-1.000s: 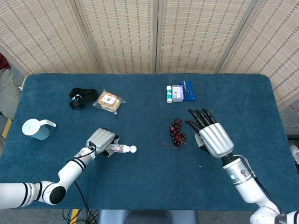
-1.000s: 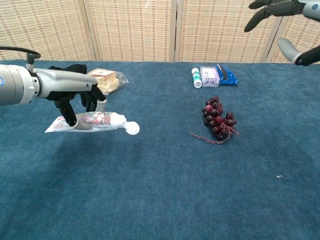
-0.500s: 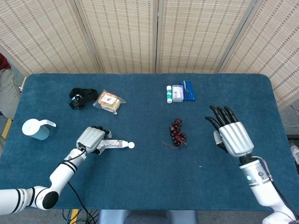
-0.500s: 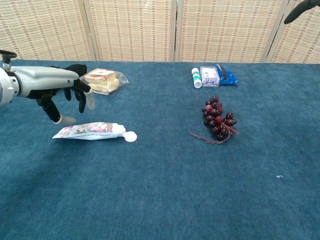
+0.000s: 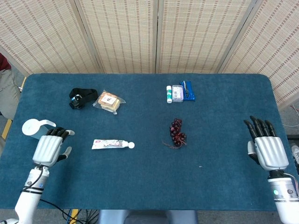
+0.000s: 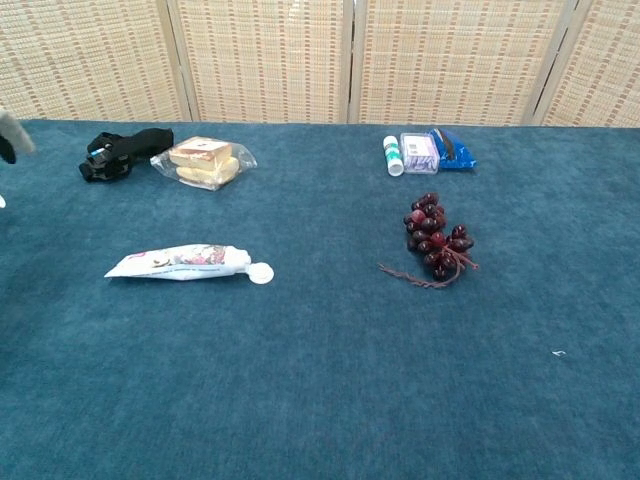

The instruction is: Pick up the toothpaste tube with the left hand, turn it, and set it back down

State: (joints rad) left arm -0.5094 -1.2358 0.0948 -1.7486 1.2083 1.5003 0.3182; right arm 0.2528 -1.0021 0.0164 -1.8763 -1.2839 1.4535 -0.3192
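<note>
Blue cloth covers the long table point(image 5: 140, 186), and everything else sits small upon it. Both robot hands hover at the near corners, empty, fingers spread: the left hand point(image 5: 49, 148) by the near left corner, the right hand point(image 5: 266, 148) by the near right corner, only the right one well apart from any object. The white plastic scoop cup point(image 5: 33, 126) rests at the left edge, just beside the left hand. The flat white toothpaste tube with a floral print point(image 6: 182, 262) lies on its side left of centre, round white cap pointing toward the middle, touched by nothing. Right of centre lies a bunch of dark red grapes point(image 6: 437, 238). Toward the far edge sit a clear-wrapped sandwich pack point(image 6: 203, 162), a black strap bundle point(image 6: 122, 154) and a small cluster of a white stick, a clear box and a blue packet point(image 6: 451, 150). Judging by the tube resting free and the left hand clear of it, the task looks finished.
</note>
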